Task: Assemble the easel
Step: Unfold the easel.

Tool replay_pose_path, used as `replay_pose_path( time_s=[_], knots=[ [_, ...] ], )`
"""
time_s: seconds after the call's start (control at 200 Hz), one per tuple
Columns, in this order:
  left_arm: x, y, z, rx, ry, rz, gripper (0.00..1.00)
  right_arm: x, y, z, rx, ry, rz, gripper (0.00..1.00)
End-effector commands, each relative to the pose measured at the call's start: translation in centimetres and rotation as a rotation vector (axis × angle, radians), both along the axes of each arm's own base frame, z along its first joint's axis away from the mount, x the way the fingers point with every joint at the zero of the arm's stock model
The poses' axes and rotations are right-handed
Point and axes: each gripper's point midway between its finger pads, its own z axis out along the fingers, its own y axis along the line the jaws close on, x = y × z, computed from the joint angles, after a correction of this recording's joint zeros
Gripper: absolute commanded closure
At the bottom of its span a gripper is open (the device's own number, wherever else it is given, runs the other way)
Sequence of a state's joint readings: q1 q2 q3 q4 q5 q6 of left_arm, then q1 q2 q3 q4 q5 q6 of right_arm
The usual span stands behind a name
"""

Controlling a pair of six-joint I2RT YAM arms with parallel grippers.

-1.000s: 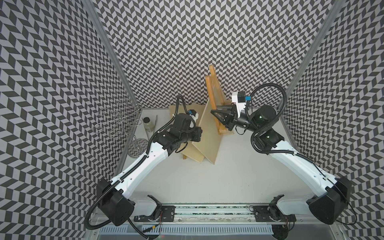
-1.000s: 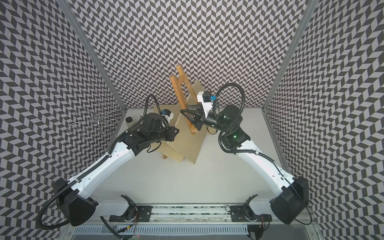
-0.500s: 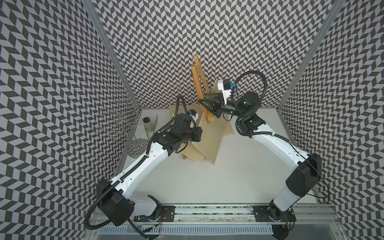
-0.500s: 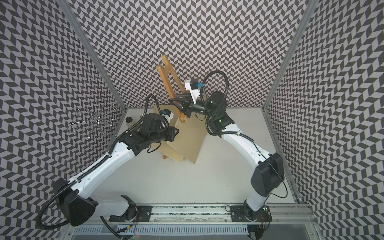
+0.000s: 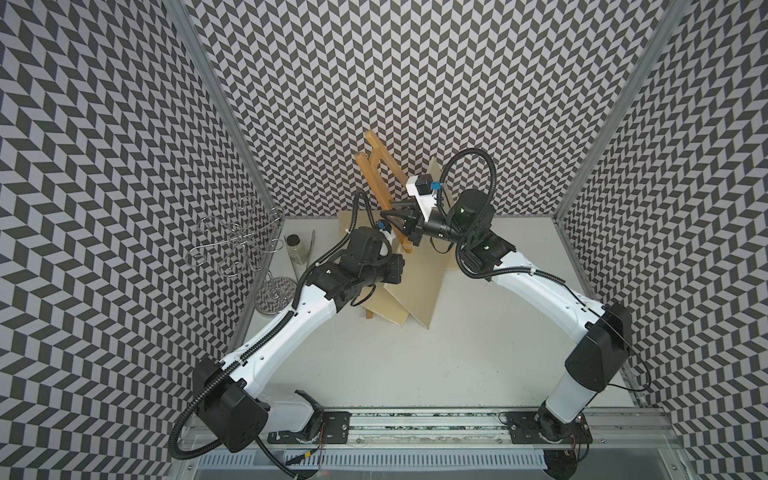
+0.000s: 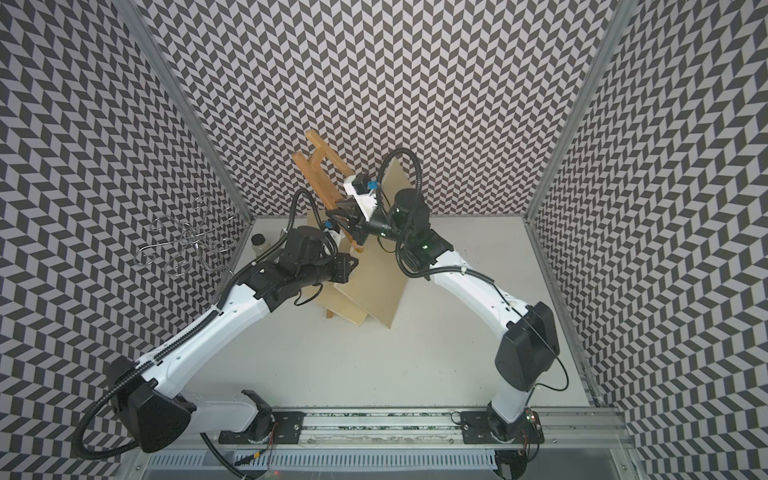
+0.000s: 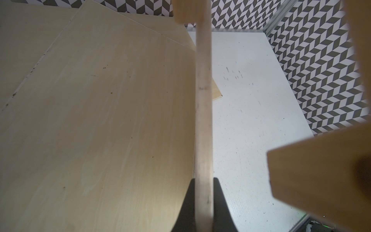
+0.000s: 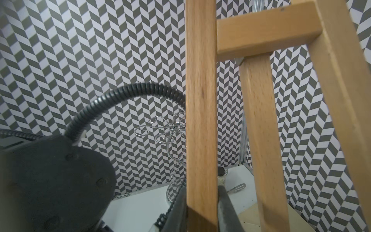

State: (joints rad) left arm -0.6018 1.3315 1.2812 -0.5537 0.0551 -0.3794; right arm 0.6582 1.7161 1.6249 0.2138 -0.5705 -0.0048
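Chevron-patterned walls (image 5: pixel 415 62), white tabletop (image 5: pixel 415 365), metal corner posts (image 5: pixel 233 124)

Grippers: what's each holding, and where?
The right gripper clamps the easel frame on one side leg, around its middle. The left gripper pinches a thin pale slat; where along it is hidden.

Chrome wire stand (image 5: pixel 274 291) near the left wall, small dark-lidded jar (image 5: pixel 296 249) beside it, slotted metal utensil (image 8: pixel 239 187) alongside
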Motion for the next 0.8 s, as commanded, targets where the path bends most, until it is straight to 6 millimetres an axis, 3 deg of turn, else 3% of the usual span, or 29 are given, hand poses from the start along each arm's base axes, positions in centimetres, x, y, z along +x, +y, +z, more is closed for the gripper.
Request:
replay_pose_path(
  time_s=[0.0,0.3,0.446,0.646,0.791],
  knots=[
    [2.0,0.3,4.8,-0.005,-0.226,0.025,1.0,-0.8,-1.9,3.6,0.049,-0.159,-0.066,1.0],
    [2.3,0.2,4.4,0.003,-0.213,0.025,1.0,-2.4,-7.0,4.0,0.063,-0.158,-0.157,1.0],
    [2.4,0.2,4.4,0.005,-0.21,0.027,1.0,-3.7,-9.2,3.1,0.066,-0.128,-0.171,1.0],
    [2.5,0.2,4.4,0.007,-0.206,0.031,1.0,-4.8,-9.7,0.5,0.051,-0.07,-0.153,1.0],
    [2.5,0.2,4.3,0.006,-0.2,0.031,1.0,-5.5,-9.9,2.9,0.106,-0.114,-0.133,1.0]
  ],
)
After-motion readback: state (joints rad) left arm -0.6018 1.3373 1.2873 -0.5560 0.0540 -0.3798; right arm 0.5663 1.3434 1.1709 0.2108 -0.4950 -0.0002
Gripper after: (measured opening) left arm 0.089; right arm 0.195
